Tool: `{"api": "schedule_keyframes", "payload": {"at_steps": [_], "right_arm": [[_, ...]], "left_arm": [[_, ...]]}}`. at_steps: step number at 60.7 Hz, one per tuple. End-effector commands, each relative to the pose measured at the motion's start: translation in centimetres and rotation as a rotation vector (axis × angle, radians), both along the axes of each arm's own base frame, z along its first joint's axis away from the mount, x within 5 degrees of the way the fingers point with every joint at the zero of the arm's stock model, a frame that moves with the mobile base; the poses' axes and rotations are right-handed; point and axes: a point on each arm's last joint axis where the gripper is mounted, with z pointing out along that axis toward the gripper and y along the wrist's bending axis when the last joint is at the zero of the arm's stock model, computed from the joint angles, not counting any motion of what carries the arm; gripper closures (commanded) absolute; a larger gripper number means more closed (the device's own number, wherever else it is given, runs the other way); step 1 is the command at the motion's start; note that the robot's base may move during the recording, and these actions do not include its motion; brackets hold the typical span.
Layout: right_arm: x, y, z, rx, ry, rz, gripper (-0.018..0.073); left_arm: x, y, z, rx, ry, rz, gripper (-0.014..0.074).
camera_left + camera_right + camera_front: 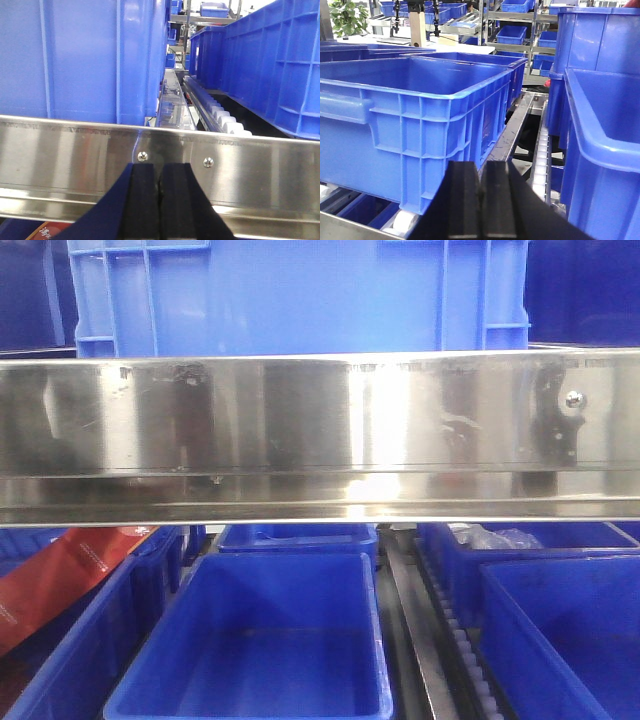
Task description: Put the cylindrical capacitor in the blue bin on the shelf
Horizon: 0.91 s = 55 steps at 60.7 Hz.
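Steel shelf (300,430) fills my view; both pincers, left (159,200) and right (481,200), sit pressed together, apparently empty. Capacitor is nowhere visible, so I risk delivering nothing to the bin (250,640).

Front view: roughly six blue bins (250,660), edges cropped; one shelf rail (320,430).

Front view: shelf rail (320,435) spans the frame, cut by both side edges; it hides the lower part of the upper blue bin (300,295), itself cropped at the top. Red packet (60,575) cut at the left edge.

Left gripper (160,200): pads meet, bases cropped by the bottom edge.

Right gripper (480,197): likewise. Bin ahead-right of the jaws (602,150) cropped.
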Motion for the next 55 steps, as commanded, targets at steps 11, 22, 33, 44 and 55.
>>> {"api": "schedule_keyframes", "payload": {"at_steps": [11, 22, 33, 44, 55], "right_arm": [[-0.3, -0.5, 0.1, -0.015, -0.05, -0.044, 0.0721], [-1.0, -2.0, -1.7, 0.002, -0.08, -0.22, 0.0721], [-1.9, -3.1, -6.3, 0.087, -0.073, -0.363, 0.0721], [-2.6, -3.1, -10.8, 0.055, -0.051, -0.378, 0.0721], [-2.8, -3.1, -14.0, 0.052, -0.042, -0.382, 0.0721]], "left_arm": [[0.0, 0.0, 0.2, -0.015, -0.025, 0.001, 0.0707], [0.0, 0.0, 0.2, -0.015, -0.025, 0.001, 0.0707], [0.0, 0.0, 0.2, -0.015, -0.025, 0.001, 0.0707], [0.0, 0.0, 0.2, -0.015, -0.025, 0.001, 0.0707], [0.0, 0.0, 0.2, -0.015, -0.025, 0.001, 0.0707]]}}
